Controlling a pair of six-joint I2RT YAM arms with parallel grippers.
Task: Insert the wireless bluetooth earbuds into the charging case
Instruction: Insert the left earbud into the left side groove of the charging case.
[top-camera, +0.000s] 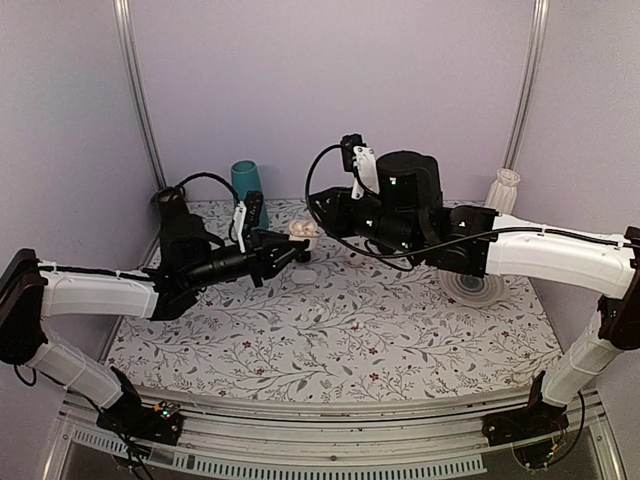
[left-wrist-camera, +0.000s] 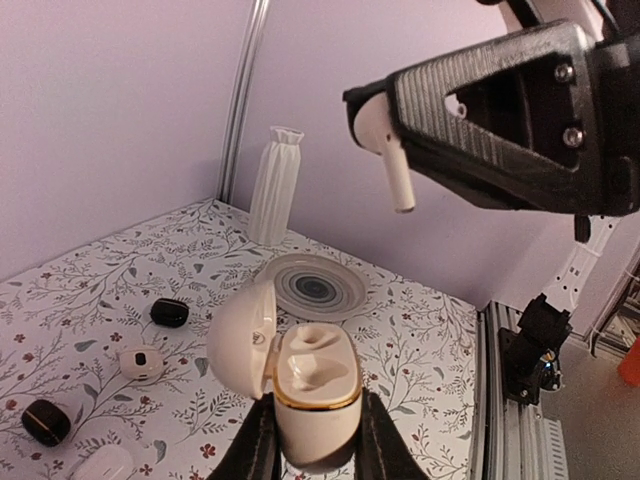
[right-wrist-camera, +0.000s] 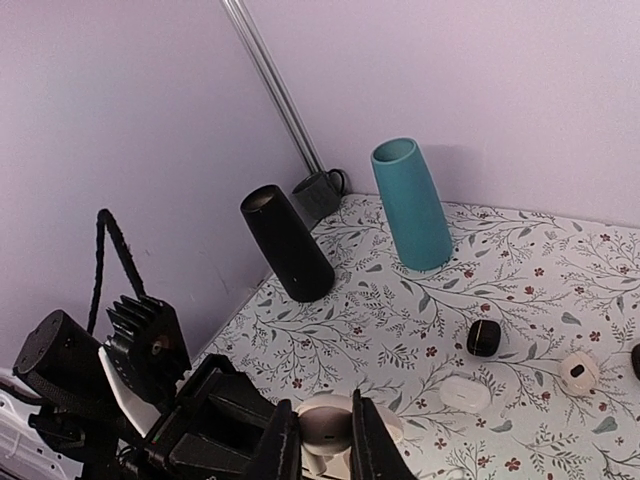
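Over the floral-printed worktop (top-camera: 330, 340), seen from above, your left gripper (top-camera: 292, 246) and right gripper (top-camera: 322, 214) meet tip to tip near the back. A small glossy white charging case (top-camera: 303, 232) sits between them.

From the left wrist, that pebble-shaped case stands upright. The left gripper's black fingers (left-wrist-camera: 256, 445) clamp its base. Its rounded lid (left-wrist-camera: 240, 335) is hinged open to the left, and a gold rim circles the moulded sockets. Above and to the right, the ribbed black right gripper pinches a smooth white earbud (left-wrist-camera: 397, 178), stem down, clear of the case. A ringed disc (left-wrist-camera: 320, 285) and a pleated white vase (left-wrist-camera: 273, 185) stand behind.

From the right wrist, a rounded white shape sits between the fingertips; you cannot tell whether it is bud or case. Beyond stand a teal tapered cup (right-wrist-camera: 412, 205) and a matte black cup (right-wrist-camera: 287, 243).
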